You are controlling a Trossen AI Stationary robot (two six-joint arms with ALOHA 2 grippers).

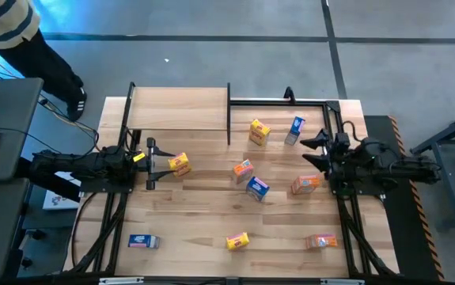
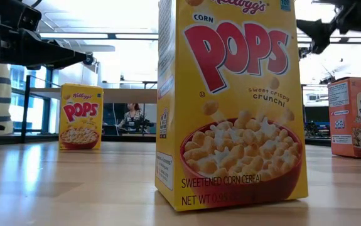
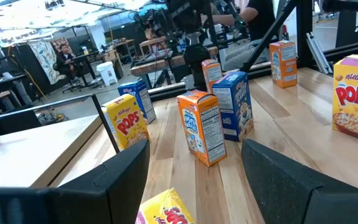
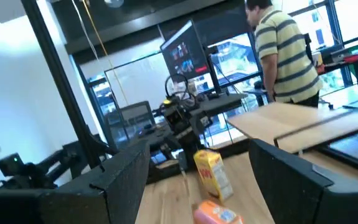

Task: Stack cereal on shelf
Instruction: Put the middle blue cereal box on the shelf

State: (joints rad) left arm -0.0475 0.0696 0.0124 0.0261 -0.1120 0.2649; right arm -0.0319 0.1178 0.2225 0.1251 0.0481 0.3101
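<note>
- Currently your left pincer sits at the bench's left edge, jaws parted well above a yellow box. In the high view the box appears between the finger tips, tilted. I judge the jaws are open in the air above it, so the pads do not touch the cardboard.
- Left wrist view confirms this: the same yellow box lies below the two dark fingers. Logged as released, not grasping.
- Your right pincer moves at the bench's right edge, jaws wide, holding nothing. Its wrist view shows a yellow box and an orange one ahead, well apart from the fingers.
- Shelf stands at the far left of the bench and carries no cereal. All nine boxes remain on the bench, scattered, so stacking has not begun.
- Only the high view gives you the full count and spread, including the blue box near the front left.
- Low view shows what the high view cannot: two Corn Pops boxes standing upright, labels readable.
- A person in a striped shirt stands beyond the bench; no hand is near the boxes.
</note>
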